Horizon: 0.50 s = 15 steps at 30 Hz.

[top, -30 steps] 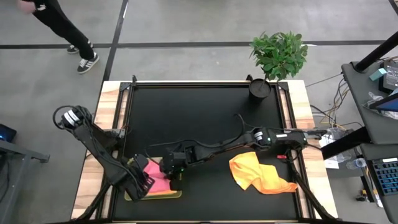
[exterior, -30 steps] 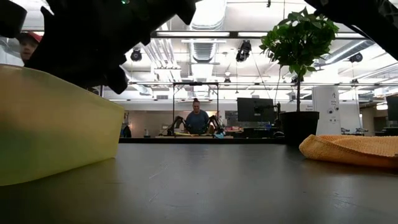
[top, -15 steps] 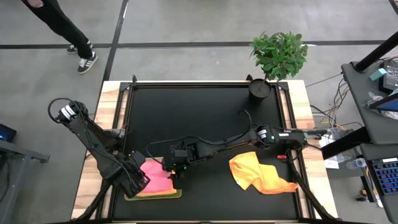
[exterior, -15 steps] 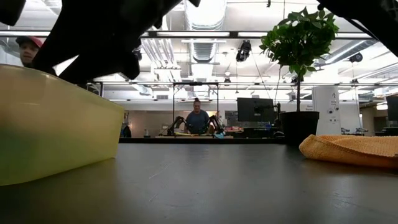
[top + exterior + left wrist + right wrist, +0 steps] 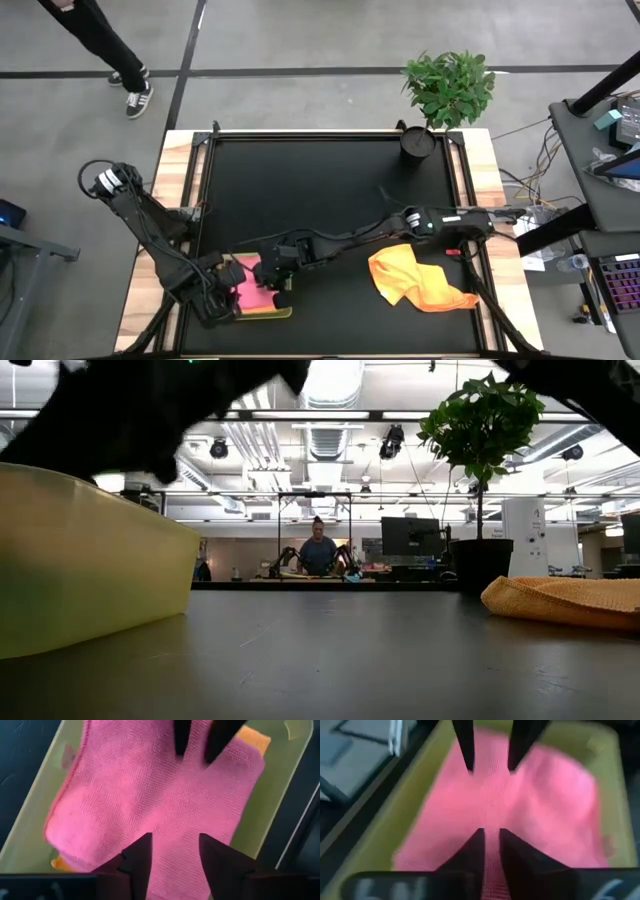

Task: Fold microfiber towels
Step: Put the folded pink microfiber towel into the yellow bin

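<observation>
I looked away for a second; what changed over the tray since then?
The left gripper slid along the tray away from the table's near edge, and the right gripper moved a little toward it, both over the pink towel. The orange towel lies unmoved.

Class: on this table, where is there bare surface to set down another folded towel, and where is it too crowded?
Free: the black tabletop between the potted plant and the arms. Crowded: the near edge, where both grippers meet over the pink towel in the green tray, with the orange towel beside them.
</observation>
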### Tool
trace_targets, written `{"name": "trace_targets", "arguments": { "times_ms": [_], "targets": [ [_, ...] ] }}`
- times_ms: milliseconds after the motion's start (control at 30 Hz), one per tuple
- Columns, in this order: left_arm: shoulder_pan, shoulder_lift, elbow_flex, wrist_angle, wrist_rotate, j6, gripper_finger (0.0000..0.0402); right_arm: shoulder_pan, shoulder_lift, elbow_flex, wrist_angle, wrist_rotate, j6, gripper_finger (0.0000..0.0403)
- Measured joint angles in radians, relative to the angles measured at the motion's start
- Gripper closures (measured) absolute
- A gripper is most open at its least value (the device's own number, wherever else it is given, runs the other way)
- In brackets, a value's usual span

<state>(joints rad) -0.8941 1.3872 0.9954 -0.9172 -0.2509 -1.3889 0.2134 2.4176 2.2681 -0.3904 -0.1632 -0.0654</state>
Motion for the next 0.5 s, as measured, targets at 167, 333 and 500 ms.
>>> {"name": "trace_targets", "arguments": {
  "times_ms": [167,333,500],
  "targets": [
    [-0.007,0.0,-0.069,0.091,0.012,0.007,0.03,-0.007,0.065,-0.003,0.066,-0.002,-0.012,0.0389],
    [-0.011,0.002,-0.151,0.211,0.073,-0.022,0.0342,-0.024,0.068,-0.003,0.006,-0.026,0.031,0.0392],
    [-0.011,0.002,-0.182,0.213,0.094,-0.044,0.037,-0.021,0.045,-0.003,-0.036,-0.027,0.046,0.0394]
  ]
}}
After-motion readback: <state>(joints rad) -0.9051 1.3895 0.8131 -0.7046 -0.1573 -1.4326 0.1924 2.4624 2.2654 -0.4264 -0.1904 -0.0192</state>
